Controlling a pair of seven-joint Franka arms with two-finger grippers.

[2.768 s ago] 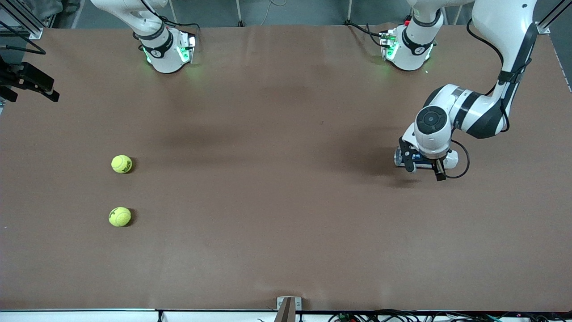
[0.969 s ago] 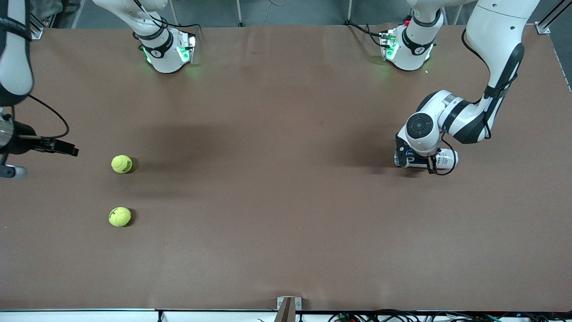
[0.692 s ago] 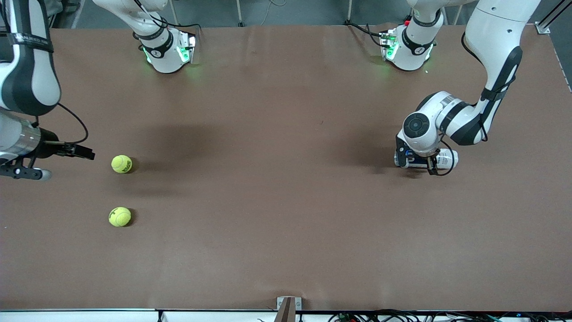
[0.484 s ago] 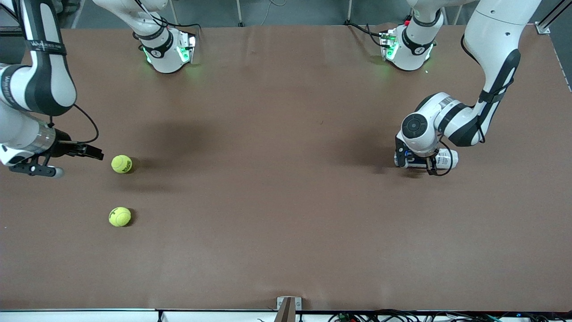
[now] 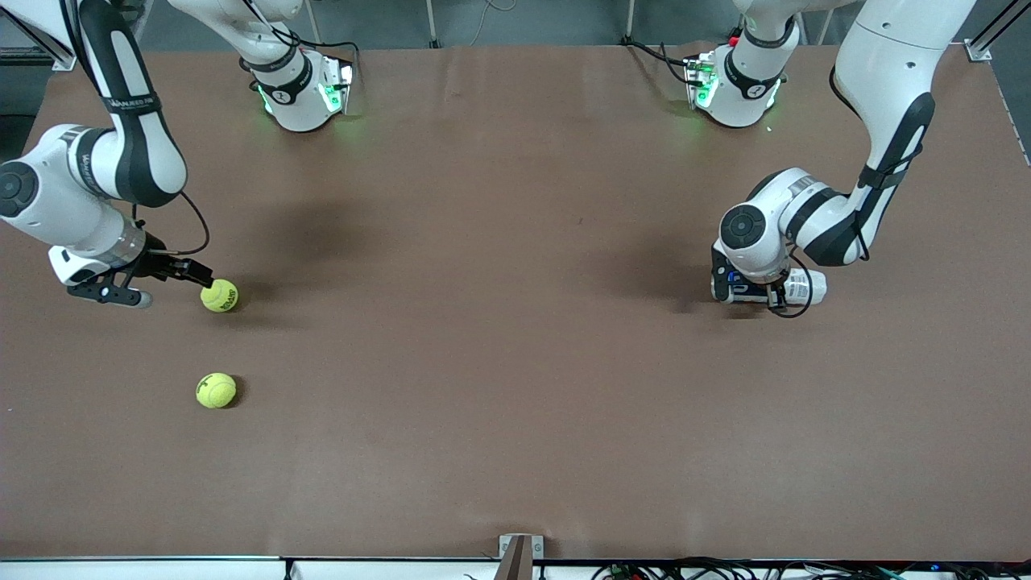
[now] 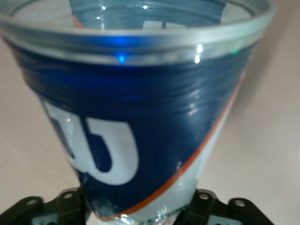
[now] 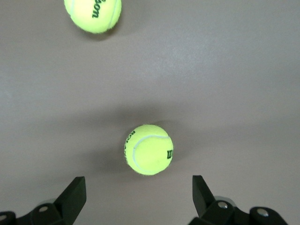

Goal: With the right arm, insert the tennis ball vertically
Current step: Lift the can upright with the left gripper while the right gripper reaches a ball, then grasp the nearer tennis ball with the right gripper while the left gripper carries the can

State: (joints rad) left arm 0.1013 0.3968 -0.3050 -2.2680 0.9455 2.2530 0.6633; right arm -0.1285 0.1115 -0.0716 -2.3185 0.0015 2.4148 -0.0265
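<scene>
Front view: brown tabletop (image 5: 515, 362), two arms, two tennis balls, one can.
Right gripper (image 5: 165, 278): low over the tabletop at the right arm's end, fingers spread wide, holding nothing; one black fingertip (image 5: 201, 278) shows just beside ball 1.
Ball 1 (image 5: 219, 295): yellow-green, on the tabletop, just ahead of the right gripper; touching or not, cannot tell from the front view.
Right wrist view: ball 1 (image 7: 148, 149) sits between the two open fingers (image 7: 72, 197) and a little ahead of them, clear gap on each side, not gripped. Black print and white seam visible on it.
Ball 2 (image 5: 216, 390): same kind, nearer the front camera than ball 1, well apart from the gripper; also shows in the right wrist view (image 7: 93, 14) at the edge, past ball 1.
Left gripper (image 5: 757, 292): down at the tabletop at the left arm's end, closed around the can.
Can (image 5: 805, 286): clear tube with blue label, lying on its side on the tabletop, white end sticking out from under the left wrist.
Left wrist view: can (image 6: 136, 103) fills the picture, open rim facing away from the gripper, blue label with white lettering and an orange stripe, narrow end clamped between the fingers (image 6: 206, 206).
</scene>
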